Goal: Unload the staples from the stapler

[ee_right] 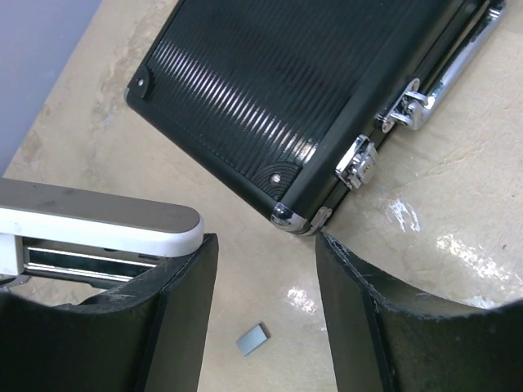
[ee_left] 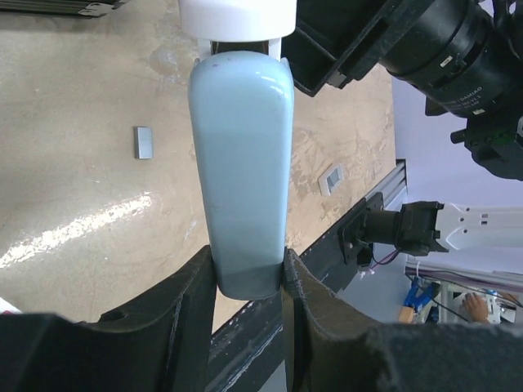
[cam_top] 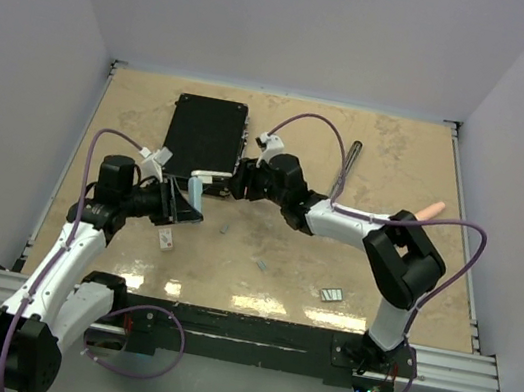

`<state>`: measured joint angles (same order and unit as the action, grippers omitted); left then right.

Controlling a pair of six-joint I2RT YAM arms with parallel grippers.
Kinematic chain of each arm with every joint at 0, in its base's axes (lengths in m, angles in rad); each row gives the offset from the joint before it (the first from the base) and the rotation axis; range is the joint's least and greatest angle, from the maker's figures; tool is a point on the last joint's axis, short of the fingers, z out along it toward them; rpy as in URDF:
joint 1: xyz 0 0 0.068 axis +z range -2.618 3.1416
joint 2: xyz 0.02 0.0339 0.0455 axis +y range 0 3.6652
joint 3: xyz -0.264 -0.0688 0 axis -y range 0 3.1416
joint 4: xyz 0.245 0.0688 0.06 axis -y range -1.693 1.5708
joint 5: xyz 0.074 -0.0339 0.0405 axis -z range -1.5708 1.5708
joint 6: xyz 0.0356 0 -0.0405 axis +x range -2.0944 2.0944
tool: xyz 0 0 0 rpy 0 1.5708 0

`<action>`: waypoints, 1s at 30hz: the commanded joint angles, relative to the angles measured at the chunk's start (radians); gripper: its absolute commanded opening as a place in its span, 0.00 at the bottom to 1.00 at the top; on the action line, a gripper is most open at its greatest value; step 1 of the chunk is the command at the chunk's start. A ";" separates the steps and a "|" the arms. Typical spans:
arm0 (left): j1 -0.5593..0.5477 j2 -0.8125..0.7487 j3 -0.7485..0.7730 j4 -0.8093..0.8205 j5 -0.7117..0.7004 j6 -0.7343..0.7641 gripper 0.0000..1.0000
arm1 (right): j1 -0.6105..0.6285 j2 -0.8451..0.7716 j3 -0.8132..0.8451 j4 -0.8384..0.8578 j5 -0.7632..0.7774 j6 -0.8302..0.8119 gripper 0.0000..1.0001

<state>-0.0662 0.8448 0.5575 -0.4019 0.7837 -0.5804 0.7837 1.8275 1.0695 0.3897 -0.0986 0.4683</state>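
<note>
The stapler [cam_top: 197,186] is a light blue body with a white end, held off the table next to the black case's near corner. My left gripper [cam_top: 186,205] is shut on its blue body [ee_left: 243,163], with both fingers pressed to its sides [ee_left: 249,273]. My right gripper [cam_top: 235,182] is open and its jaws are empty [ee_right: 265,245]. The stapler's white end and metal rail [ee_right: 98,233] lie against the outside of its left finger. Small grey staple strips lie loose on the table [cam_top: 223,228] [cam_top: 261,266] [ee_left: 144,141] [ee_right: 252,338].
The black case [cam_top: 207,134] lies shut at the back left, its chrome latches [ee_right: 359,163] facing the right gripper. A small white tile [cam_top: 166,238] lies near the left arm. A white-edged grey rectangle [cam_top: 331,295] lies front right. A slim dark bar [cam_top: 352,156] and a pink cylinder [cam_top: 430,210] lie at the right.
</note>
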 commanded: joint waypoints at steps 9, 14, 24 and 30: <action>-0.030 0.023 -0.021 0.008 0.095 0.040 0.00 | 0.005 0.050 0.133 0.074 -0.015 0.006 0.56; -0.046 0.030 -0.025 0.006 0.080 0.050 0.00 | 0.005 0.067 0.193 0.061 -0.023 0.001 0.56; -0.058 0.045 -0.025 0.012 0.075 0.071 0.00 | 0.003 0.102 0.268 0.031 -0.023 -0.031 0.57; -0.070 0.060 -0.010 -0.002 0.066 0.082 0.00 | -0.008 0.115 0.299 0.014 -0.015 -0.043 0.57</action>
<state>-0.1173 0.8963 0.5335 -0.3977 0.8078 -0.5297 0.7856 1.9446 1.2915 0.3592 -0.1223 0.4446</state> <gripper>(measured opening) 0.378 0.572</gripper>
